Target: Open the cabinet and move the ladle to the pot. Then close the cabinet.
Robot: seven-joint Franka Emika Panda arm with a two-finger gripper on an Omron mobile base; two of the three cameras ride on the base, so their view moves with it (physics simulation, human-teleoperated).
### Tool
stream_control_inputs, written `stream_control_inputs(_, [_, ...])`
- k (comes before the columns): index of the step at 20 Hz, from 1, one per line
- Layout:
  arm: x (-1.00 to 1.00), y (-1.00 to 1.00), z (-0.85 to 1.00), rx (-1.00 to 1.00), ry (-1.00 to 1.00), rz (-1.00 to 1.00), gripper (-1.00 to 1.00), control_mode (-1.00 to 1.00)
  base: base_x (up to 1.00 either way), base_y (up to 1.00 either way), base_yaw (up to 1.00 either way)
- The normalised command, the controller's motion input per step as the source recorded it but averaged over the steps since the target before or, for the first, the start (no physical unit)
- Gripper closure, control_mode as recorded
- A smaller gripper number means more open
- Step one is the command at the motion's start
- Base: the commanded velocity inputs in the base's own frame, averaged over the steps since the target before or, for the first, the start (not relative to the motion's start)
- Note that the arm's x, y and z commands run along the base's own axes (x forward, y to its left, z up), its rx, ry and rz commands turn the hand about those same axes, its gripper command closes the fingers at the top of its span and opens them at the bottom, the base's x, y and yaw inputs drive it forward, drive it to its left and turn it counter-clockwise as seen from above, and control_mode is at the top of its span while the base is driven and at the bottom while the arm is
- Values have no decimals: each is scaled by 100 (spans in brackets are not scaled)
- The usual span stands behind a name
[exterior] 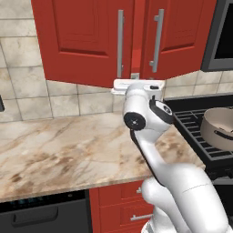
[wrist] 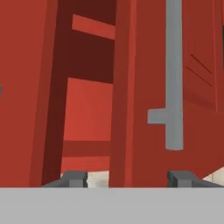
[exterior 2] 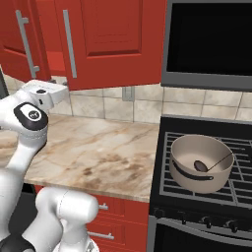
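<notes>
1. Far left, at about 9 o'clock in the left base view, there's the marble counter with a tiled wall behind it.
2. Up at 12 o'clock hangs the red cabinet. Both doors are ajar with a gap between them, and the hand view looks straight into that gap at the shelves inside.
3. The right door's silver handle runs top to bottom at roughly 1 o'clock in the hand view.
4. The gripper sits just under the cabinet's bottom edge, fingers spread apart and nothing between them. The right door's edge lines up between the two tips.
5. Over at 3 o'clock is the black stove, microwave above it.
6. The pot sits on the stove grates, well apart from the gripper, and the ladle is already lying inside it, bowl down near the middle and handle leaning toward the right rim.
</notes>
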Motion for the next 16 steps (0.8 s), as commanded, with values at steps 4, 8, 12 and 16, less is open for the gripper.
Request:
stream_control_inputs(4, [50, -1, 0, 0, 2, 12, -100, -100, 0, 0, 0])
stream_control_inputs(8, [43, -1, 1, 0, 1, 12, -100, -100, 0, 0, 0])
stream_control_inputs(12, [38, -1, 0, 0, 2, 13, -100, -100, 0, 0, 0])
stream_control_inputs(16, [35, 0, 0, 0, 2, 13, -100, -100, 0, 0, 0])
